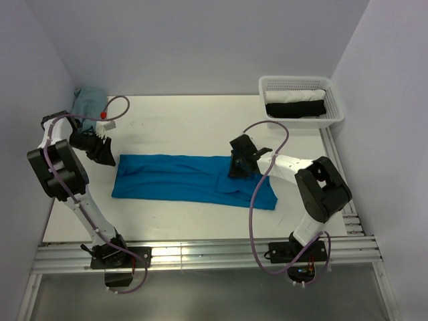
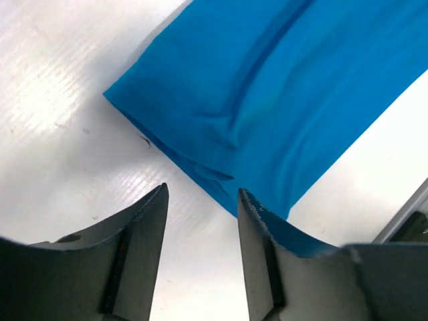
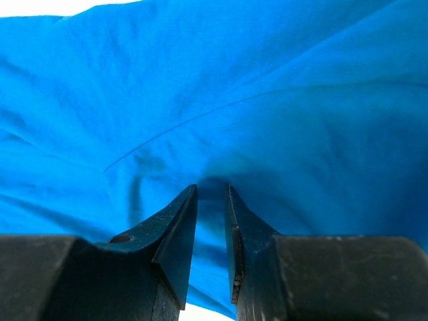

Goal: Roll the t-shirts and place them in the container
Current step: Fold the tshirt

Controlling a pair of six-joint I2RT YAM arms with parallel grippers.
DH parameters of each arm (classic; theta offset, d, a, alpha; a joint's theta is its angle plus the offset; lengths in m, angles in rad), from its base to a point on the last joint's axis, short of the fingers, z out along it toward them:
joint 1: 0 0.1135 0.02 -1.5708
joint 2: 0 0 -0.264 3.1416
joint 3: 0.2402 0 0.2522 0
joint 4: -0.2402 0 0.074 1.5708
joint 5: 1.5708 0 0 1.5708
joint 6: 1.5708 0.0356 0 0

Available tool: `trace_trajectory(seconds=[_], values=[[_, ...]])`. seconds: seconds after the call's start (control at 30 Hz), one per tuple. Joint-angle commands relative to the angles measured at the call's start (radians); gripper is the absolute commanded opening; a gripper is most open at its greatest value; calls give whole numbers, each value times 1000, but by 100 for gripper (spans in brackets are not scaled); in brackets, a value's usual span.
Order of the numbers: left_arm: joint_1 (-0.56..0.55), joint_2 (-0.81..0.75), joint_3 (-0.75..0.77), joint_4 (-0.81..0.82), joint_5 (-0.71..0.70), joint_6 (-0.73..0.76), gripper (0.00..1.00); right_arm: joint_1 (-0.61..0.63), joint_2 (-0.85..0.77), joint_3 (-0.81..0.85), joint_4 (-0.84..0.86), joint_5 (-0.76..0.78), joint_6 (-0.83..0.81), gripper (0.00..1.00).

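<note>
The turquoise t-shirt (image 1: 187, 177) lies folded into a long flat strip across the middle of the white table. My left gripper (image 1: 101, 150) is open and empty just off the strip's left end; in the left wrist view (image 2: 202, 190) the tee's corner (image 2: 267, 100) lies just beyond the fingertips, and one finger overlaps its edge. My right gripper (image 1: 239, 166) is down on the right part of the strip. In the right wrist view (image 3: 210, 187) its jaws stand a narrow gap apart with the tips pressed into the tee (image 3: 221, 87).
A white mesh basket (image 1: 336, 101) at the back right holds a rolled white garment (image 1: 294, 95) and a rolled black one (image 1: 294, 109). A grey-blue garment (image 1: 88, 101) is bunched in the back left corner. Metal rails (image 1: 200, 254) run along the front and right edges.
</note>
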Motion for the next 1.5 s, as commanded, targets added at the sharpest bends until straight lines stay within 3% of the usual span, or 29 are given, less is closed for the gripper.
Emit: trace_trajectory(seconds=[0.0,0.17,0.43,1.47], values=[[4,4,1,-13,71,-74,53,-8,-48,25,14,-1,-1,31],[-29,-92,-134,140,-21,-154,58,-8,-39,43,4,-1,-6,31],[-61,-54,-105,156,-45,-255,59,-6,-36,29,20,-4,-1,31],[-101,-22,-130,163,-139,-313,45,-8,-12,32,20,-4,-7,31]])
